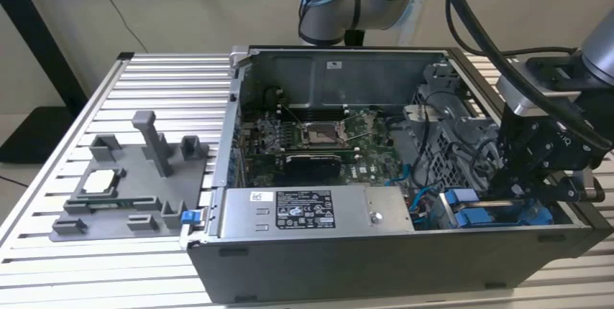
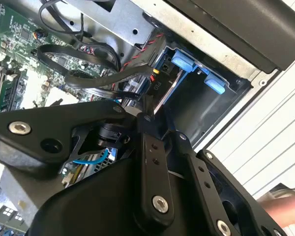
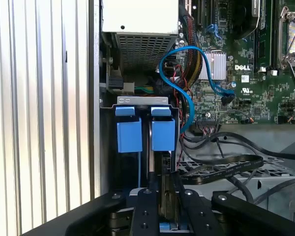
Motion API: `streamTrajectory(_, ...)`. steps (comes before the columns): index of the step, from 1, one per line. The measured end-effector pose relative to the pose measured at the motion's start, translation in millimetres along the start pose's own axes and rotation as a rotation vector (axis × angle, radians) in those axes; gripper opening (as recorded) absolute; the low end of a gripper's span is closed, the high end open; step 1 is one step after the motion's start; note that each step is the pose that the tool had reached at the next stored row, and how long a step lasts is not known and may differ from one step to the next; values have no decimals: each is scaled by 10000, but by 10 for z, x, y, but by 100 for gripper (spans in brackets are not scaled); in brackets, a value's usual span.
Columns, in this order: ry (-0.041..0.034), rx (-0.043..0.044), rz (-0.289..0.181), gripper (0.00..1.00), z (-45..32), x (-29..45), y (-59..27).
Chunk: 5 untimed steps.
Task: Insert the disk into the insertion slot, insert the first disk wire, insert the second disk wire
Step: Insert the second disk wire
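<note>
Gripper: your gripper [image 1: 523,190] is lowered into the near corner of the open computer case [image 1: 384,266] on the exterior view's right, directly over the drive bay.
Fingers: in the first wrist view the two black fingers [image 3: 146,214] stand close together with a thin, flat, edge-on object between them; you can take them as clenched on it, and it looks like the disk [image 3: 168,209], with a sliver of blue at its bottom edge.
Disk: it stands on edge between the fingers, right at the insertion slot [image 3: 137,162], in line with the gap between the two blue tabs [image 3: 129,135]; how deep it sits you cannot tell.
Insertion slot: a grey metal bay just beside the case wall, with the blue tabs side by side at its end; in the second wrist view the same tabs [image 2: 183,63] sit beyond the fingertips.
Cables: a blue cable [image 3: 179,73] loops from the motherboard [image 3: 246,64] towards the bay, and black cables [image 3: 226,160] lie near the fingers.
Power supply: the grey box with the label [image 1: 307,212] lies along the near wall, left of the bay in the exterior view.
Table: a grey parts fixture [image 1: 134,180] sits on the slatted table [image 1: 57,180], well apart from your gripper.
</note>
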<state>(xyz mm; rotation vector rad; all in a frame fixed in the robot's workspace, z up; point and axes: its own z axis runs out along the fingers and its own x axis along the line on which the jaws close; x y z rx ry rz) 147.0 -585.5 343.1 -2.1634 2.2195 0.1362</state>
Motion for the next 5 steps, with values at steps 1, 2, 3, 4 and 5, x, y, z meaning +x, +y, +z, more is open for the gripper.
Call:
streamTrajectory(1, -1, 0, 0, 100, 1, 0, 0)
streamTrajectory(2, 0, 0, 0, 100, 0, 0, 0)
streamTrajectory(3, -1, 0, 0, 100, 1, 0, 0)
streamTrajectory(4, 0, 0, 0, 100, 0, 0, 0)
streamTrajectory(5, -1, 0, 0, 100, 0, 0, 0)
